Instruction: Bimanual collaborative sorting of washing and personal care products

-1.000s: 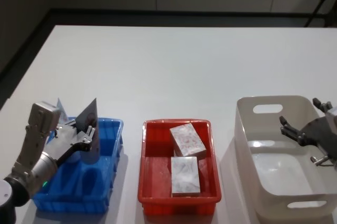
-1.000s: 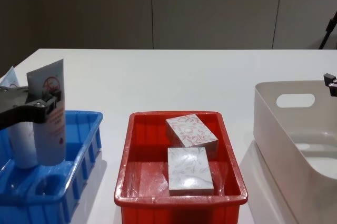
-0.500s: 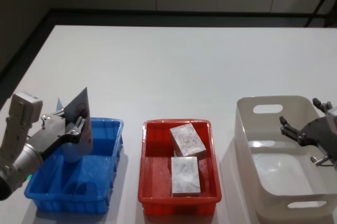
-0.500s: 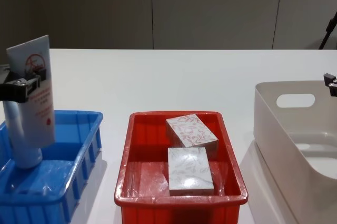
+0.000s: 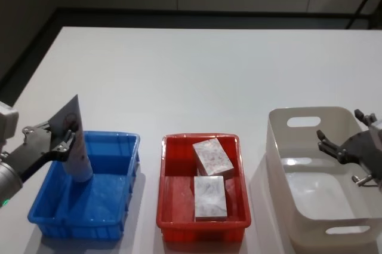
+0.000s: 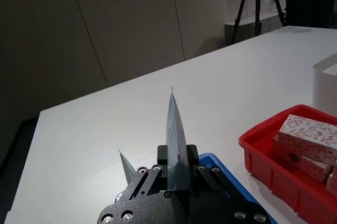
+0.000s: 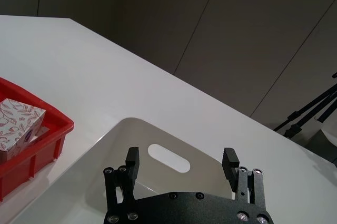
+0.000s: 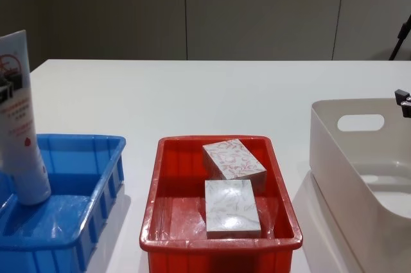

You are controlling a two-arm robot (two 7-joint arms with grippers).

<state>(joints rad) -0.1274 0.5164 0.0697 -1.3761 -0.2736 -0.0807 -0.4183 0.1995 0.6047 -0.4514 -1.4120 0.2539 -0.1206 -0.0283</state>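
Note:
A white squeeze tube [image 5: 74, 143] with a red circled logo stands upright, white cap down, inside the left end of the blue bin [image 5: 113, 206]. My left gripper [image 5: 64, 140] is shut on its upper part. The chest view shows the tube [image 8: 19, 125] at the left edge, another tube's cap low in the bin [image 8: 77, 221]. In the left wrist view the tube [image 6: 174, 129] is edge-on between my fingers, and a second crimped tube tip [image 6: 126, 162] pokes up beside them. My right gripper [image 5: 349, 155] hangs open over the white bin [image 5: 310, 116], holding nothing.
A red bin [image 5: 170, 206] in the middle holds two patterned boxes [image 5: 210, 158]. The white bin [image 8: 334, 157] stands at the right. The far half of the white table [image 5: 197, 69] is bare, with its edge and a dark floor beyond.
My left gripper has carried the tube leftward across the blue bin, from near its middle to its left end. The right gripper has not moved.

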